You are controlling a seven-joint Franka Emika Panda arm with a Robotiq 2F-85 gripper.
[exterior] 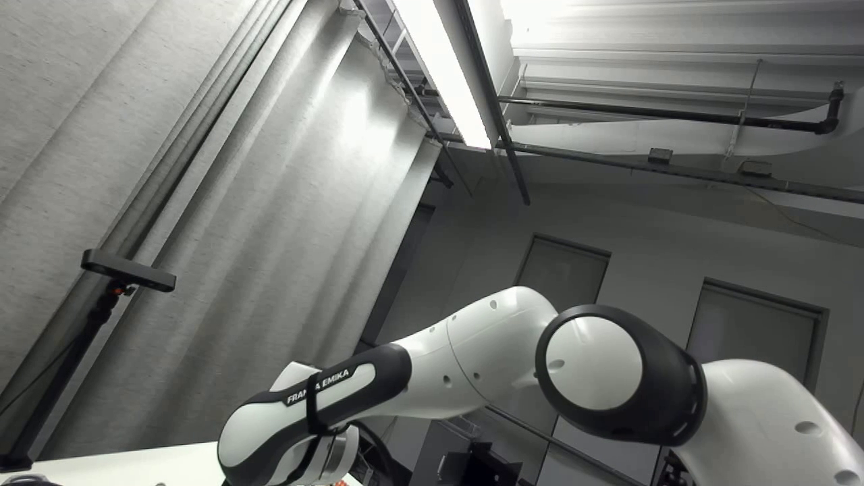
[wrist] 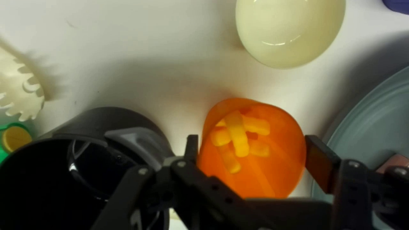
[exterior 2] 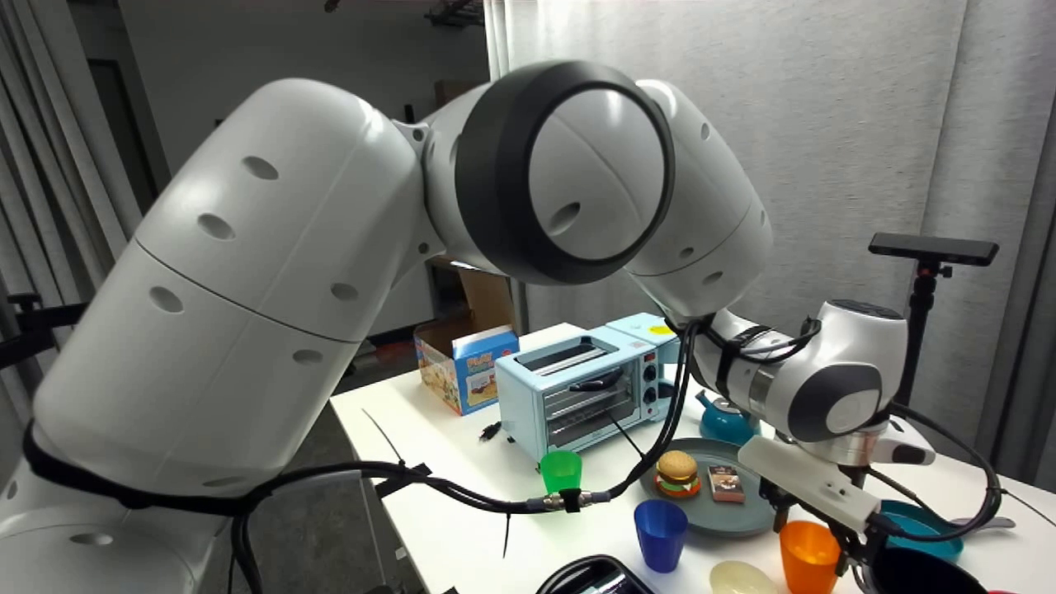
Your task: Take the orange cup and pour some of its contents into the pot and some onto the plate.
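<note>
The orange cup [wrist: 274, 172] stands upright with several yellow sticks inside. It also shows in an exterior view [exterior 2: 808, 554], its base cut off by the frame edge. My gripper [wrist: 249, 147] has one finger on each side of the cup, close against its walls near the rim; I cannot tell whether they press on it. The gripper also shows in an exterior view [exterior 2: 812, 540]. The black pot [wrist: 108, 119] stands left of the cup in the wrist view, and right of it in an exterior view [exterior 2: 916, 573]. The grey plate [wrist: 361, 134] lies right of it, holding a burger and small box [exterior 2: 726, 484].
A cream bowl [wrist: 289, 35], blue cup [exterior 2: 660, 536] and green cup [exterior 2: 561, 470] stand nearby. A teal dish [exterior 2: 947, 551] lies behind the pot. A toaster oven [exterior 2: 524, 404] and teal kettle [exterior 2: 724, 422] stand at the back. A cream toothed piece [wrist: 24, 86] lies beyond the pot.
</note>
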